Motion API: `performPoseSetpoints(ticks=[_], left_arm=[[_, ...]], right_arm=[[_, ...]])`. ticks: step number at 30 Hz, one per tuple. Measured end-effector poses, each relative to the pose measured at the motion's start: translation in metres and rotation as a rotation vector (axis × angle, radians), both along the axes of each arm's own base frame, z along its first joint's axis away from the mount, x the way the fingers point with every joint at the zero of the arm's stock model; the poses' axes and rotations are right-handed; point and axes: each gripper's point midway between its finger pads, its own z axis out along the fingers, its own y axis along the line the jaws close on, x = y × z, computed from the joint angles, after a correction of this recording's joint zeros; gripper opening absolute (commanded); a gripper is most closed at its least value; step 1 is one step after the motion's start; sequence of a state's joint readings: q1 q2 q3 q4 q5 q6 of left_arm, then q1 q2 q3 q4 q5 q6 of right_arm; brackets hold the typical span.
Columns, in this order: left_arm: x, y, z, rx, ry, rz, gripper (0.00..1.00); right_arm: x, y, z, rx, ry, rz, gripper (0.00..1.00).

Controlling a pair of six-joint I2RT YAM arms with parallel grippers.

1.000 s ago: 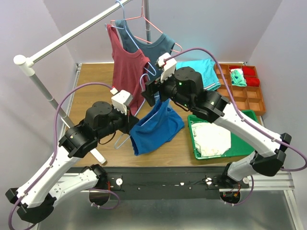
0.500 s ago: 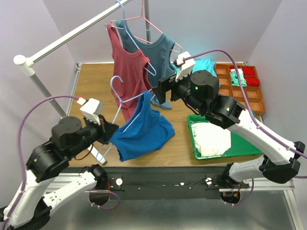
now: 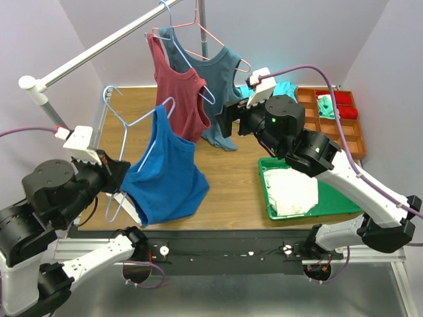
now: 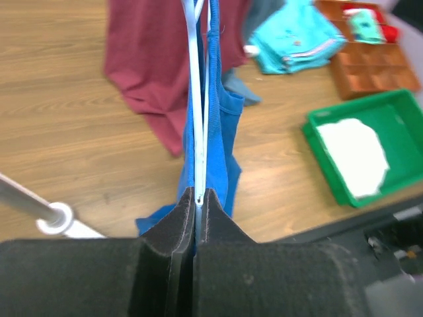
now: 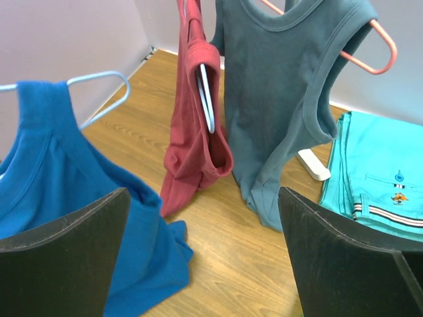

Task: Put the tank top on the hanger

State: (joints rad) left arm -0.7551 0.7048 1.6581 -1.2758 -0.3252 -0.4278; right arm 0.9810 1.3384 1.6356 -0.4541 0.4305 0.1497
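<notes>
The left tool point(image 4: 198, 201) is clamped on the thin light-blue wire hanger point(image 4: 195, 99) bearing the royal-blue fabric tank top point(image 3: 162, 172); the right tool point(image 5: 205, 238) stands wide apart.

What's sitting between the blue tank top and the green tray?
Nothing: only bare wooden tabletop lies between the blue tank top and the green tray. The top external view shows it, and the left wrist view agrees.
</notes>
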Motion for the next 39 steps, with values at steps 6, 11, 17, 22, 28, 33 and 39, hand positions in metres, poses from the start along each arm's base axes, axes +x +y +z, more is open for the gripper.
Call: performPoseSetpoints(ticks=[6,11,17,22,28,33,39], left_arm=[[0.036,0.007,-0.012,0.116,0.056,0.177,0.0],[0.064,0.008,-0.019,0.197,0.057,0.291,0.0],[0.091,0.001,-0.001,0.202,-0.014,0.36,0.0],[0.108,-0.007,0.022,0.215,-0.065,0.383,0.0],[0.119,-0.008,0.046,0.237,-0.113,0.399,0.0],[0.132,0.0,0.059,0.258,-0.121,0.45,0.0],[0.149,0.017,0.06,0.293,-0.101,0.528,0.0]], right_arm=[[-0.002,-0.003,0.007,0.015,-0.002,-0.006,1.0],[-0.002,-0.003,0.006,0.017,0.002,-0.007,1.0],[-0.002,-0.004,0.004,0.012,0.008,-0.007,1.0],[-0.002,-0.004,0.003,0.009,0.011,-0.008,1.0],[-0.003,-0.003,-0.003,0.015,0.028,-0.01,1.0],[-0.006,-0.007,-0.018,0.003,0.048,-0.011,1.0],[-0.009,-0.01,-0.016,0.014,0.047,-0.007,1.0]])
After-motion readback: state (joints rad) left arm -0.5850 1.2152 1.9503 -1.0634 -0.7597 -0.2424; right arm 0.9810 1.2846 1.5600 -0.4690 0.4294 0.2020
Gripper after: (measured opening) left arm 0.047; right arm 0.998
